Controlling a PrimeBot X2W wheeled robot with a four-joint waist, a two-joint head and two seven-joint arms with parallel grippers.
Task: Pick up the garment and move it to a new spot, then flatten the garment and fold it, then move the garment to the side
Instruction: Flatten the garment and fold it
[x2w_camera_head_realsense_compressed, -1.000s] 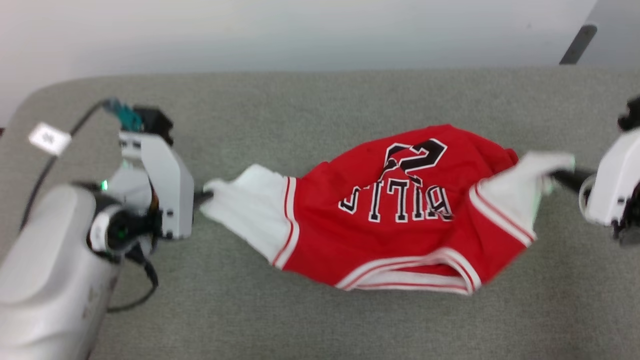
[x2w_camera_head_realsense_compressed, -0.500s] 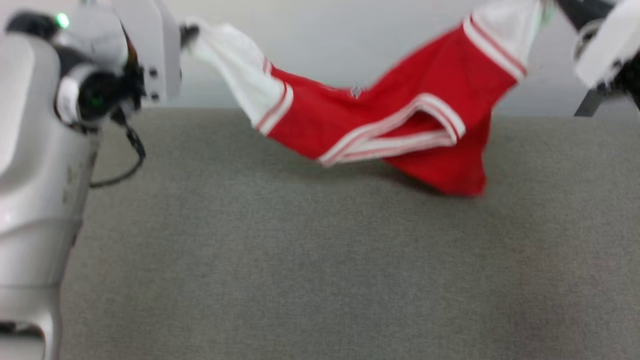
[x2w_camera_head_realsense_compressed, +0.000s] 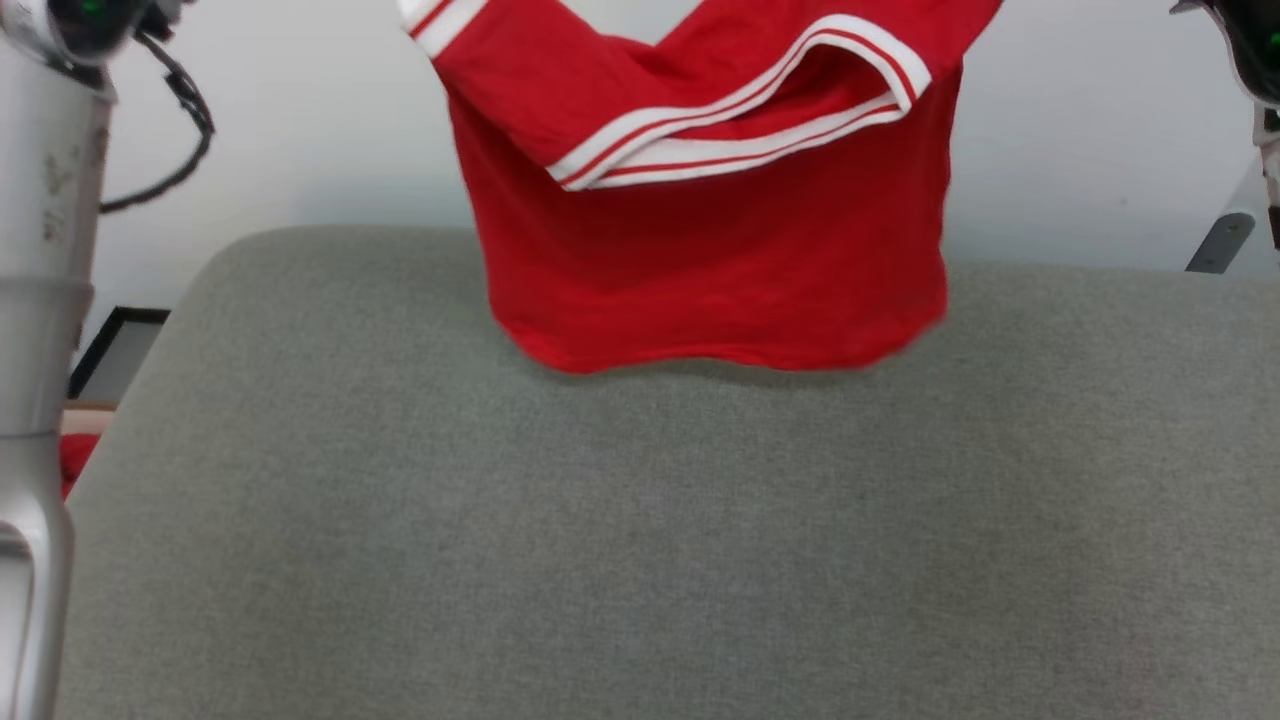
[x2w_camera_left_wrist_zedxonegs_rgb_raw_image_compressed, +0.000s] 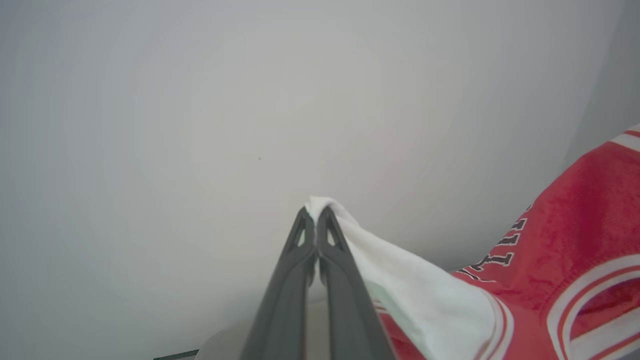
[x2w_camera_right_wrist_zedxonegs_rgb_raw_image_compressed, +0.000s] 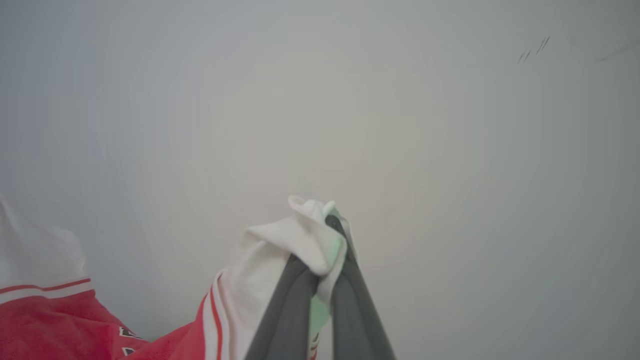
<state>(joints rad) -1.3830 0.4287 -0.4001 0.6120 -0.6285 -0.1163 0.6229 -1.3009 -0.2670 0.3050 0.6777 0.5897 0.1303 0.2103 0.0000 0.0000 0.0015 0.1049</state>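
The left gripper (x2w_camera_left_wrist_zedxonegs_rgb_raw_image_compressed: 315, 220) and the right gripper (x2w_camera_right_wrist_zedxonegs_rgb_raw_image_compressed: 334, 227) are each pinched shut on a white sleeve tip of the shirt (x2w_camera_head_realsense_compressed: 720, 270), which now hangs between them above the grey table (x2w_camera_head_realsense_compressed: 640, 560), whereas a second ago it lay rumpled on it.

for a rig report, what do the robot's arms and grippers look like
The left arm is a smooth silver-grey tube with a looping black cable and a green light at the wrist. The right arm looks dark at the wrist, also lit green. The left gripper and right gripper each have two long, tapering dark grey fingers; the left's have triangular cut-outs near the tips.
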